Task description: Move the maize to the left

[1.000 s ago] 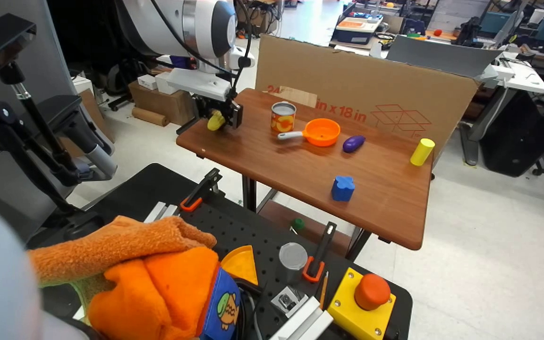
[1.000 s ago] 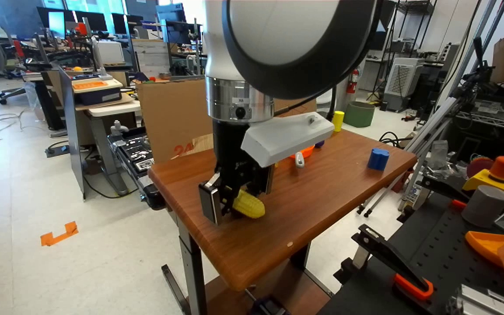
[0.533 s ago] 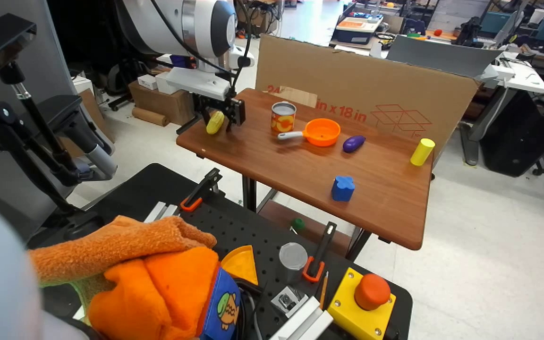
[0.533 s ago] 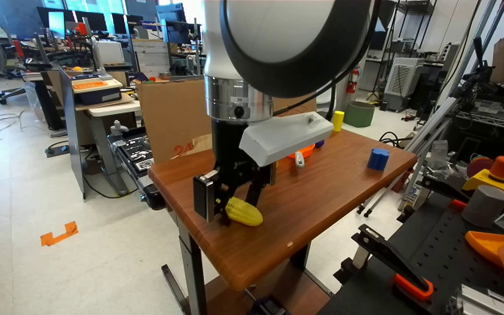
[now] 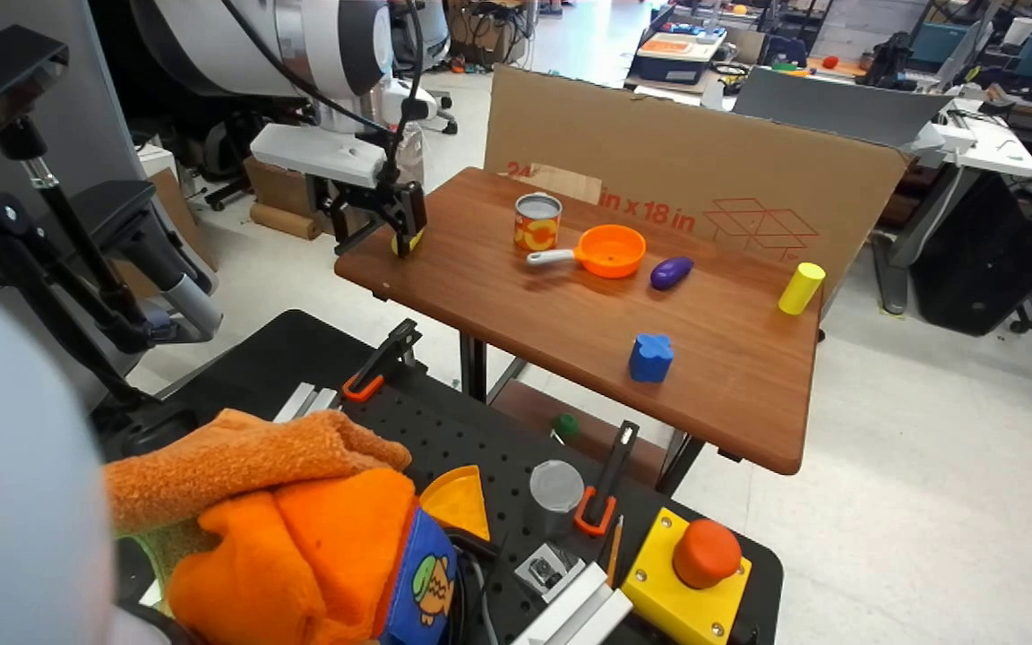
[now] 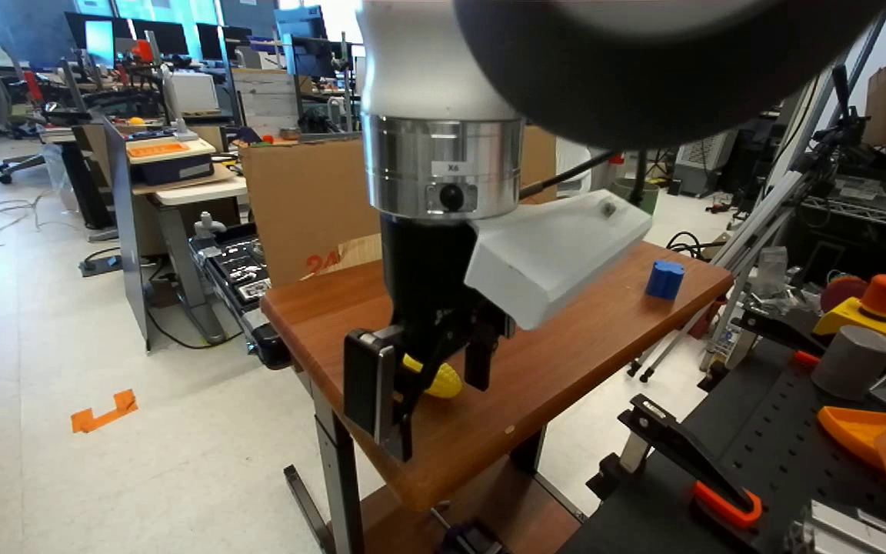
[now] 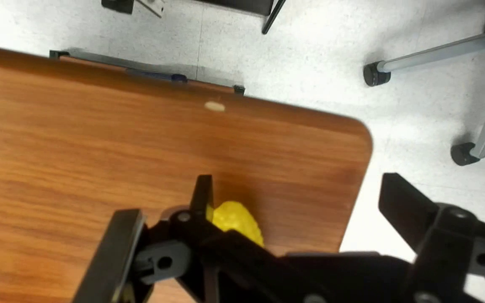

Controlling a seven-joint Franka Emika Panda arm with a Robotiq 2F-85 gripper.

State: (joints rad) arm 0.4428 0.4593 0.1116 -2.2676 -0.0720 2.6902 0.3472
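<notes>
The maize (image 7: 236, 221), a bright yellow toy corn cob, lies on the brown table (image 5: 498, 296) near its end. My gripper (image 7: 301, 189) stands wide open in the wrist view, with the cob beside its left finger and partly hidden by it. The right finger (image 7: 406, 206) hangs out past the table edge, over the floor. Behind the gripper, part of the maize (image 6: 443, 382) shows on the tabletop in an exterior view. Only a sliver of the maize (image 5: 418, 238) appears past a finger in an exterior view. Nothing is gripped.
On the table stand a can (image 5: 537, 224), an orange pan (image 5: 613, 251), a purple eggplant (image 5: 671, 271), a blue block (image 5: 650, 358) and a yellow cylinder (image 5: 801, 288). A cardboard wall (image 5: 704, 161) runs along the back. The table's end lies beneath the gripper.
The jaws have opened and let go of the maize, which now rests on the table. Then the arm shifted left in an exterior view, off the cob and towards the table's end.
</notes>
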